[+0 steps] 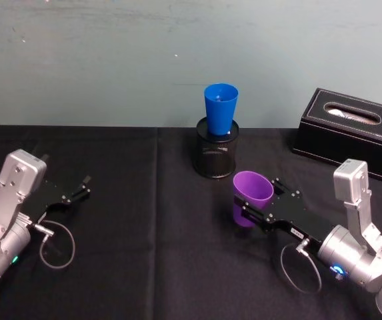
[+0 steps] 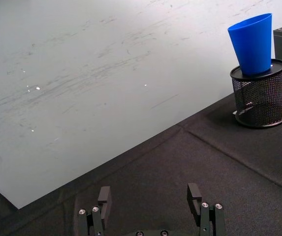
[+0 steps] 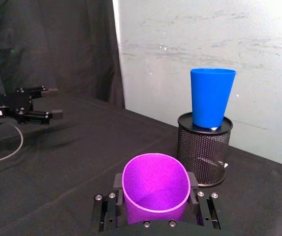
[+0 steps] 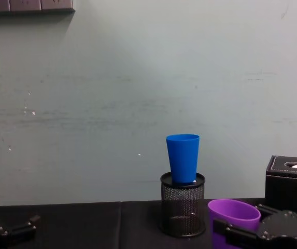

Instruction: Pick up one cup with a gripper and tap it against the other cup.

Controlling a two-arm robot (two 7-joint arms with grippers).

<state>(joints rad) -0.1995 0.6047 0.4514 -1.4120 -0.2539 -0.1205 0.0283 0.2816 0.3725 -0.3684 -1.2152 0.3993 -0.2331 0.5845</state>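
Note:
The purple cup [image 1: 250, 198] sits between the fingers of my right gripper [image 1: 261, 202], which is shut on it at the table's right centre; its rim is squeezed slightly oval in the right wrist view [image 3: 155, 189]. It also appears low in the chest view [image 4: 233, 220]. The blue cup [image 1: 220, 110] stands upright on an upturned black wire-mesh pen holder [image 1: 217, 155] behind the purple cup, a short gap apart [image 3: 211, 98]. My left gripper [image 1: 83, 187] rests open at the table's left side, with nothing between its fingers [image 2: 151, 199].
A black tissue box [image 1: 354, 132] stands at the back right, close to my right arm. The table is covered in black cloth [image 1: 144, 253], and a pale wall runs just behind the pen holder.

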